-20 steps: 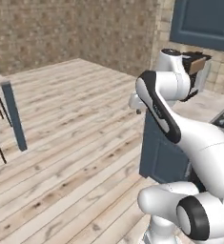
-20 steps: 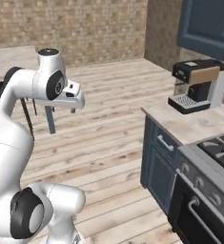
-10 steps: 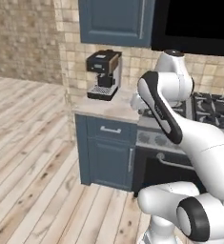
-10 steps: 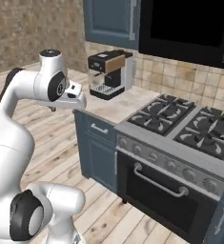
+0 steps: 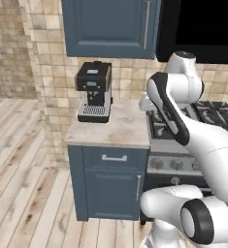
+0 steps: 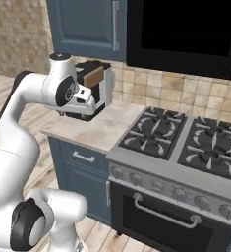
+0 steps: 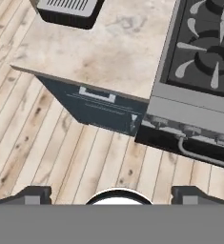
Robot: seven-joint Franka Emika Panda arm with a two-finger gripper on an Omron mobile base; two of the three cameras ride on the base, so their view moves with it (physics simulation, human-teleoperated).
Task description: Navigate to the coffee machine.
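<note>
While the coffee machine (image 5: 93, 92) sits at eleven o'clock, I'd edge the base closer, gripper (image 7: 111, 195) released.

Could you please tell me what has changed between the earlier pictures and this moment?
The base has driven and turned: a second ago it faced open wood floor, now it faces the counter, with the coffee machine close ahead beside the stove. Nothing was taken hold of. The arm keeps its folded pose, and the machine sits where it was.

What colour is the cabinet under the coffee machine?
Dark blue cabinet, under the coffee machine; clearest in the left base view.
</note>
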